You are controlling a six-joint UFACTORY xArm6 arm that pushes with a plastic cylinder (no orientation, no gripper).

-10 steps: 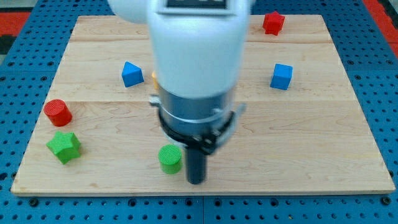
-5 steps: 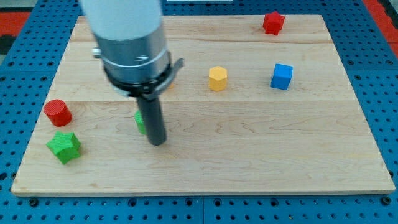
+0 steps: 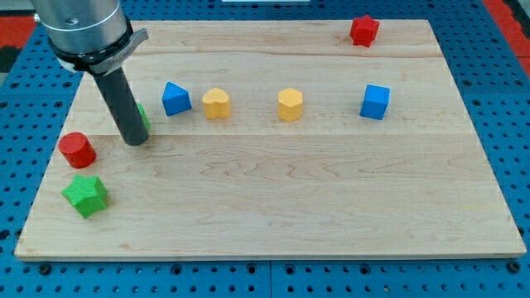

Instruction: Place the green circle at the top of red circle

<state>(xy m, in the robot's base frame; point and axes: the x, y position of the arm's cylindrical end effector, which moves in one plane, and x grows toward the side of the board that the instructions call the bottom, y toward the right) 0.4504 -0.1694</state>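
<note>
Hiding behind my tip (image 3: 135, 141) — green circle (image 3: 143, 117), touching.

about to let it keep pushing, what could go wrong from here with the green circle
My tip sits at the green circle, which is mostly hidden behind the rod, so its exact position is hard to judge.

The blue block lies close on the view's right; a push that veers could knock it.

The red circle is near on the view's left; overshooting may bump it or the green star out of place.
</note>
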